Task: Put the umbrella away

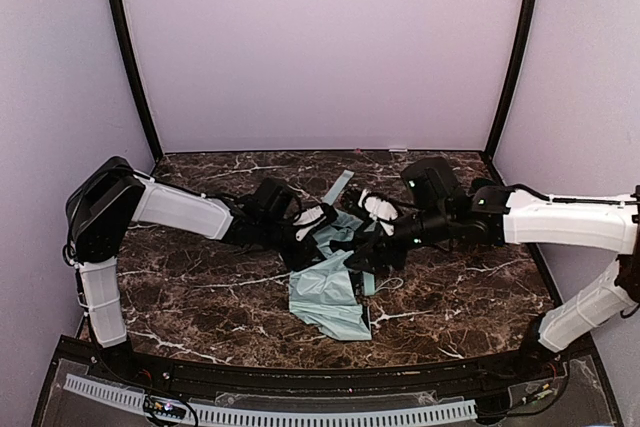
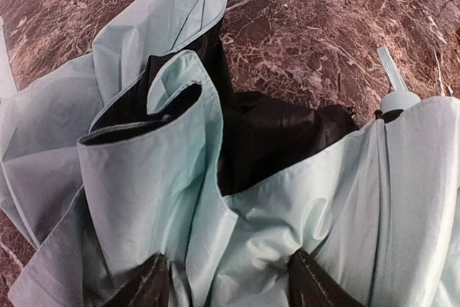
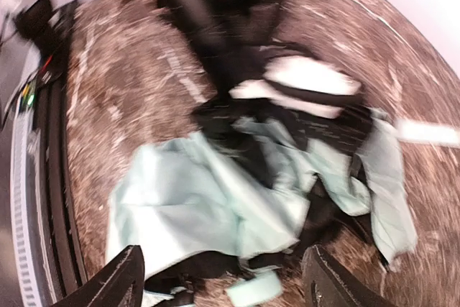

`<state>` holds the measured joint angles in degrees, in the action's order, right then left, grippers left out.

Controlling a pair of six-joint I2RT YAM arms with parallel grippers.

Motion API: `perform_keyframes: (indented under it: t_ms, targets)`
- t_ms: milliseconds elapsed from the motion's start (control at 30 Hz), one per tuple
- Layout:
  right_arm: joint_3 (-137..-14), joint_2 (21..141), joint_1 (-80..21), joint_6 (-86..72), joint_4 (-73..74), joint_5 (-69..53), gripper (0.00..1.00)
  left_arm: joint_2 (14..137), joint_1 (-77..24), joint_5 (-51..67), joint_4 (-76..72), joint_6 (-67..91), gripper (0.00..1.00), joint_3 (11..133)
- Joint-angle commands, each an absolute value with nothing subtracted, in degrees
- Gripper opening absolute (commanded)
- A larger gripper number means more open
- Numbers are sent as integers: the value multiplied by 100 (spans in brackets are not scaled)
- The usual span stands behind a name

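The umbrella (image 1: 326, 294) lies loosely collapsed in the middle of the marble table, pale mint fabric with black underside showing. In the left wrist view its crumpled canopy (image 2: 144, 192) fills the frame, and a mint end cap (image 2: 399, 100) with a pale strip shows at the right. My left gripper (image 1: 310, 237) is at its upper left edge; in the left wrist view the gripper (image 2: 230, 289) has fabric loose between the open fingers. My right gripper (image 1: 363, 264) hovers open over the umbrella's right side. The right wrist view is blurred, with the fabric (image 3: 187, 199) below the gripper (image 3: 223, 285).
The dark marble table (image 1: 200, 292) has a black front rail (image 1: 300, 379) at the near edge. A pale strip (image 1: 338, 187) lies on the table behind the umbrella. Lilac walls enclose the back and sides.
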<state>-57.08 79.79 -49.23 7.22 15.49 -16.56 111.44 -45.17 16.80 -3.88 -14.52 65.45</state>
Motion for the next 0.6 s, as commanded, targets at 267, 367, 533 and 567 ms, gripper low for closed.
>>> perform_keyframes:
  t_ms: [267, 367, 533, 567]
  targets:
    - [-5212, 8845, -5849, 2545, 16, -1623, 74, 11250, -4518, 1682, -431, -1469, 58, 6286]
    - [-5364, 9084, -5824, 2610, 326, -1784, 43, 11252, -4509, 1702, -452, -1491, 58, 6252]
    - [-5624, 9088, -5295, 2003, 400, -2366, 7, 11260, -4509, 1656, -445, -1608, 58, 6240]
    - [-5716, 9176, -5126, 1813, 354, -2579, 4, 11259, -4509, 1646, -440, -1619, 58, 6247]
